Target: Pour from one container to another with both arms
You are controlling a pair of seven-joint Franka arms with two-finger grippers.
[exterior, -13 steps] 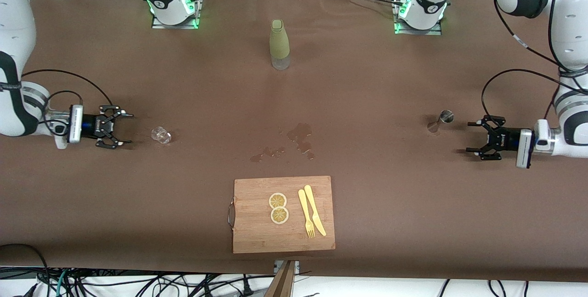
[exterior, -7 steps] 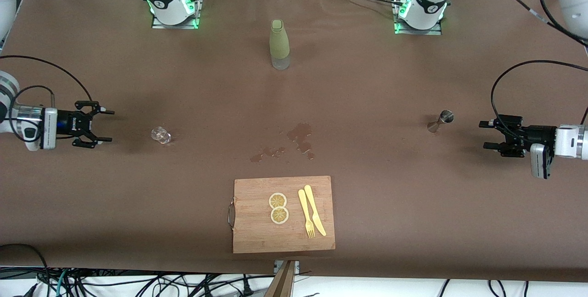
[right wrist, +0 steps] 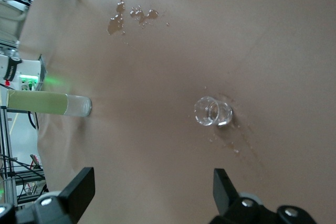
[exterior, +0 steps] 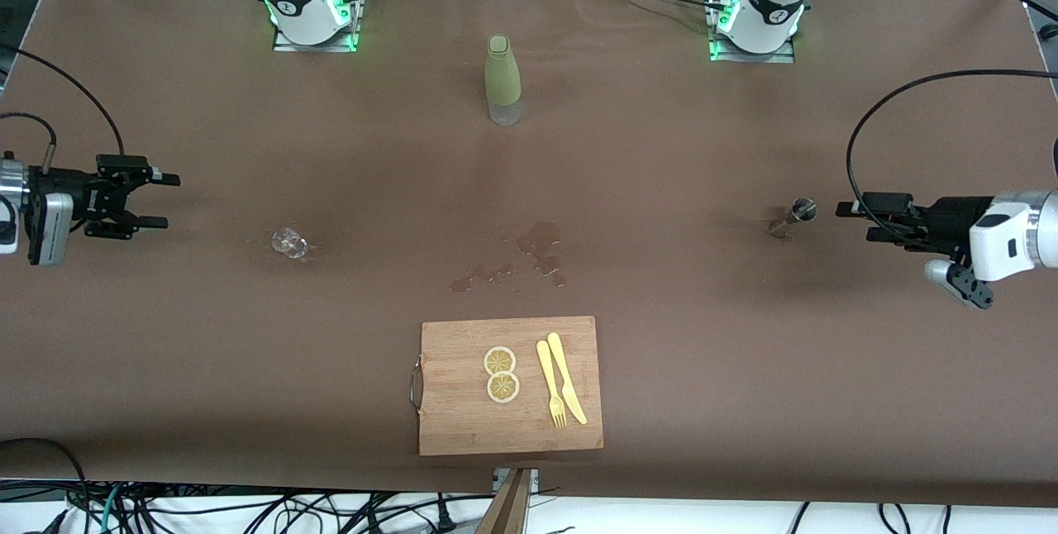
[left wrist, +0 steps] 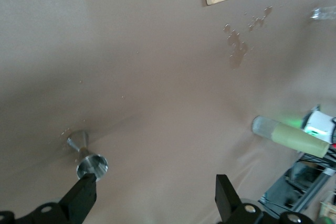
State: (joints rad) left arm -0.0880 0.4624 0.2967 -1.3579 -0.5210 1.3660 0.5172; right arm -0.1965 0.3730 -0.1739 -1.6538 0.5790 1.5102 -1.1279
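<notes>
Both hands are hanging empty, fingers spread. Left hand (exterior: 851, 221) is hovering just beside the jigger (exterior: 792, 216); right hand (exterior: 159, 201) is hovering toward the right arm's end from the glass (exterior: 288, 243), possibly empty. Both are drawing up and away, closing on neither; spill (exterior: 539, 246) is lying between the 2.

Right arm: base mounted at the table edge farthest from the front camera. Its forearm slopes down, and the right gripper (exterior: 149, 202) hangs over the table's end on the right arm's side, fingers spread apart and holding nothing.

Left arm: base mounted along the same edge. Its wrist slants down, and the left gripper (exterior: 860, 221) hangs over the table near the left arm's end, fingers likewise spread and empty. A black cable loops above each wrist.
</notes>
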